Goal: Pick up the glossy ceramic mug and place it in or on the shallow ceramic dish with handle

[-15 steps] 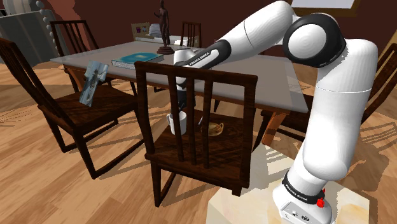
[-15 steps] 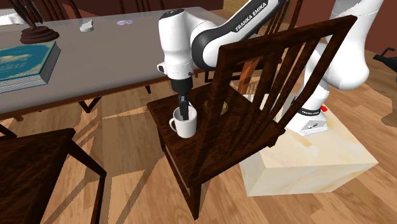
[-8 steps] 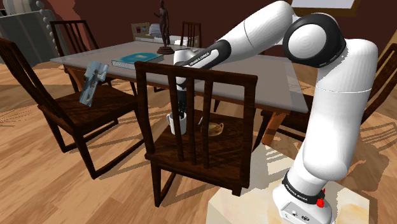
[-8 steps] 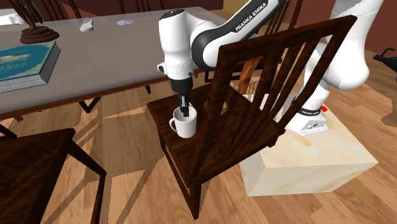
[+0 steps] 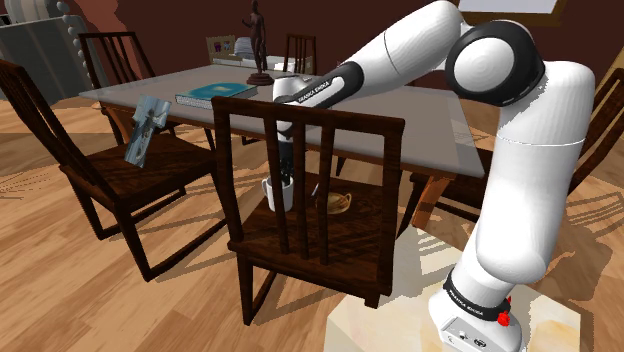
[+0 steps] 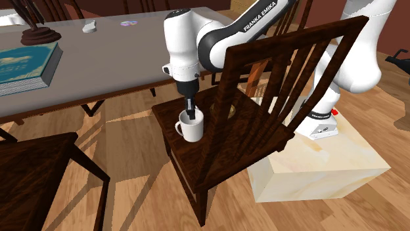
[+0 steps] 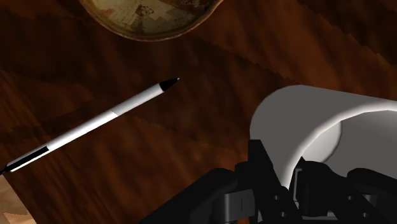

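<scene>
Wrist view gives you the grip: the mug (image 7: 318, 124) has its wall pinched between the jaws of the gripper (image 7: 285, 172), one finger inside the rim and one outside, closed down to the wall's thickness, so it should hang upright when lifted. It appears to rest on the seat (image 6: 190, 161), not yet raised. The dish (image 7: 149, 16) lies near, to the shoulder view's right, with a pen (image 7: 95, 124) beside your path; carry above it.

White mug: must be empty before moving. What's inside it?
One finger of the gripper dips inside the white mug, clasping its wall. The visible inner wall is bare; so is the part of the bottom that shows.
</scene>
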